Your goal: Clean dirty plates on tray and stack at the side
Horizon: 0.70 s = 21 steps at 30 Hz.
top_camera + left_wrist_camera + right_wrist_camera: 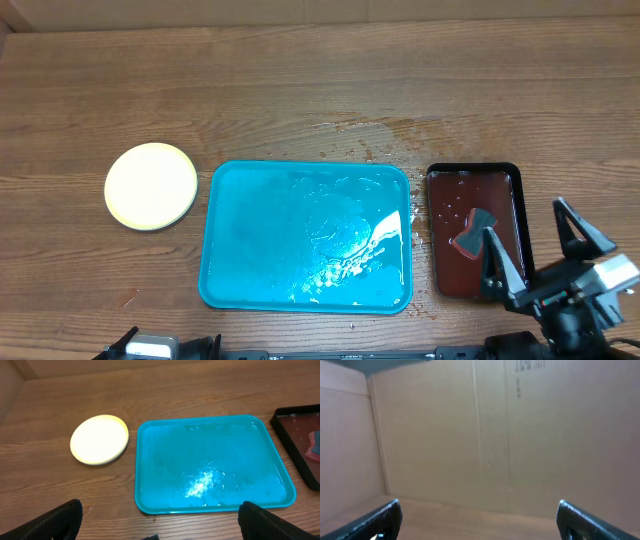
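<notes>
Plates (151, 186) off the tray (232, 262), both hands spread wide.

The pale yellow plates sit on the desk (320, 80) just to the left of the turquoise tray, not touching it; how many lie in the pile cannot be told. The tray's floor is wet and glinting, and droplets (375, 128) spot the desk past its far right corner. To its right lies a dark tray (441, 282) with a grey-and-red piece (472, 232) in it. The right hand (522, 218) hangs over that dark tray's right edge, fingers apart and gripping nothing, its camera facing a cardboard wall (490, 430). The left hand (161, 505) hovers near the tray's front edge, likewise wide apart.
</notes>
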Motion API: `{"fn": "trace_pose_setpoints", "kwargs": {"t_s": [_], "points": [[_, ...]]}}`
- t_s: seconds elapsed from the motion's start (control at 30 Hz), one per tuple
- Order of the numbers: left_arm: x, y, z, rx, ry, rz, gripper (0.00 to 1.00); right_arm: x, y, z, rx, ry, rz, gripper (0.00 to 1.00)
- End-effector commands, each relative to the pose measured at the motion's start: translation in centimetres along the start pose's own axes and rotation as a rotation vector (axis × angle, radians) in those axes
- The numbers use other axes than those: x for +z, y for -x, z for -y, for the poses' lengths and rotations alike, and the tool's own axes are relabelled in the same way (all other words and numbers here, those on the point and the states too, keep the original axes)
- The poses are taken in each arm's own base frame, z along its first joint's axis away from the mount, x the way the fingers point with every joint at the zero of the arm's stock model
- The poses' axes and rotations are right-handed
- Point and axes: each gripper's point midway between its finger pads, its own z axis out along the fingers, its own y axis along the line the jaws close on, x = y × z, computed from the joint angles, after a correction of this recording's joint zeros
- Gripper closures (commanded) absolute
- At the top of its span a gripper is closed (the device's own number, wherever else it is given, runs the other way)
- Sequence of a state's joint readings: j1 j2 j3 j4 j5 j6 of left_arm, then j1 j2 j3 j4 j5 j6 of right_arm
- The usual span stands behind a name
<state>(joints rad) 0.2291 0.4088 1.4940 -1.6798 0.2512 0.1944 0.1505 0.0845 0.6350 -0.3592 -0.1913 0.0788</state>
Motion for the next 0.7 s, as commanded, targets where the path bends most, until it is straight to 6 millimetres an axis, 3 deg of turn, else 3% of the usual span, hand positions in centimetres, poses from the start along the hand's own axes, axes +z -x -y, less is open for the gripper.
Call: {"fn": "trace_pose_setpoints", "kwargs": {"t_s": [0.0, 0.2, 0.67], "points": [[-0.2, 0.1, 0.2, 0.016, -0.008, 0.013, 0.00, 0.2, -1.7, 0.1, -0.004, 0.015, 0.032, 0.00], [-0.2, 0.1, 0.2, 0.015, -0.009, 0.013, 0.00, 1.0, -3.9, 0.5, -0.013, 0.026, 0.056, 0.00], [-0.2, 0.1, 0.2, 0.015, -0.009, 0.013, 0.00, 2.2, -6.8, 1.2, -0.055, 0.055, 0.223, 0.00]]}}
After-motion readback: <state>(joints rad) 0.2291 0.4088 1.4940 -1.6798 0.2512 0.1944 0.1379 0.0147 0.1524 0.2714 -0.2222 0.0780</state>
